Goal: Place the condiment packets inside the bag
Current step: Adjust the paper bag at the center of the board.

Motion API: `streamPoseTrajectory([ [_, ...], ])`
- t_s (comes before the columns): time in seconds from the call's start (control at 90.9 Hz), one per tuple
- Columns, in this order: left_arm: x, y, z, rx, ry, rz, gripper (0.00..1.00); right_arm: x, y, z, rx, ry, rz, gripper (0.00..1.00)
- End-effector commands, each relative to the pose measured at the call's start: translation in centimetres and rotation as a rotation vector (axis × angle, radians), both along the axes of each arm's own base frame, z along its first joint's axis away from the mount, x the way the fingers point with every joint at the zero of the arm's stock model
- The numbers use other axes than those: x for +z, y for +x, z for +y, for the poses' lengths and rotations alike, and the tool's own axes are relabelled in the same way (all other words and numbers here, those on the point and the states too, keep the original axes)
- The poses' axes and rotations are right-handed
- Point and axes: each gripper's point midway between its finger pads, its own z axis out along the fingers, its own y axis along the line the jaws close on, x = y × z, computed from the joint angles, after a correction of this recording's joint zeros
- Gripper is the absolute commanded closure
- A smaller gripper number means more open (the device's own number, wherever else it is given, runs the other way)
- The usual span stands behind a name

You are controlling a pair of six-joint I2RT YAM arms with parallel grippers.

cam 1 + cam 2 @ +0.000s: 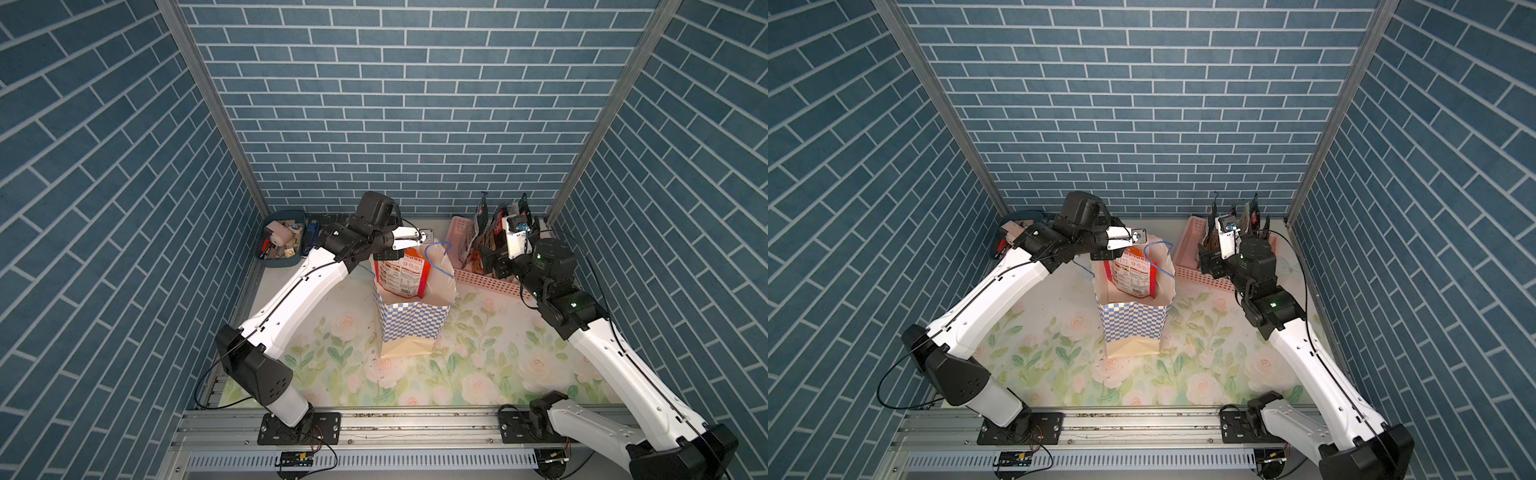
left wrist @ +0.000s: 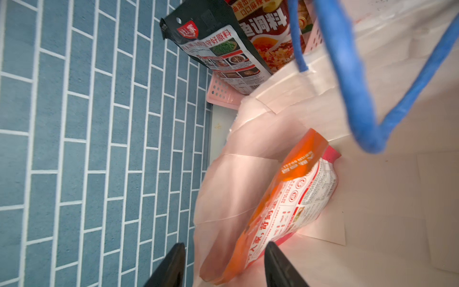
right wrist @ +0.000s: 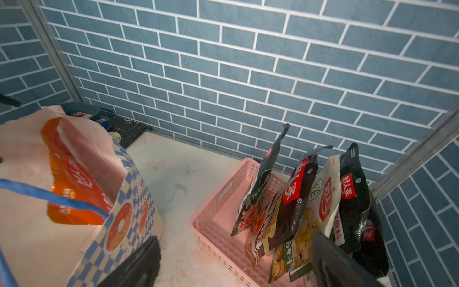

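Centre of the surface, an orange packet stands inside the bag; left jaws hang apart above it, right jaws gape wide near other packets in the far-right basket.

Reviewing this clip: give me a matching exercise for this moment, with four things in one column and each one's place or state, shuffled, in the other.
Things:
1. orange packet
2. pink basket
3. blue tray
4. right gripper

Place or state:
A. open, holding nothing
B. in the back left corner
C. standing inside the bag
D. holds the other packets, propped up

Pairs: 1-C, 2-D, 3-B, 4-A
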Motion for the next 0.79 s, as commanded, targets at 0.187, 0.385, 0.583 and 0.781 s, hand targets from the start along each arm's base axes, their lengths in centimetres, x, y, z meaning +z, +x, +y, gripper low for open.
streamPoseTrajectory([
  [0.187,-3.6,1.0,-0.9,-0.020,0.034,0.065,0.46,0.6,0.9,-1.1,0.003,0.087,0.024,0.06],
  [0.385,-3.8,2.9,-1.7,0.019,0.011,0.015,0.53,-1.0,1.7,-1.9,-0.046,0.123,0.122,0.08],
  [0.583,-6.4,2.4,-1.2,0.030,0.057,0.080,0.63,-1.1,2.8,-2.6,-0.134,0.200,0.231,0.14],
  [0.781,-6.1,2.3,-0.8,0.071,0.005,0.097,0.82,-0.2,4.4,-2.3,-0.185,0.306,0.288,0.24],
])
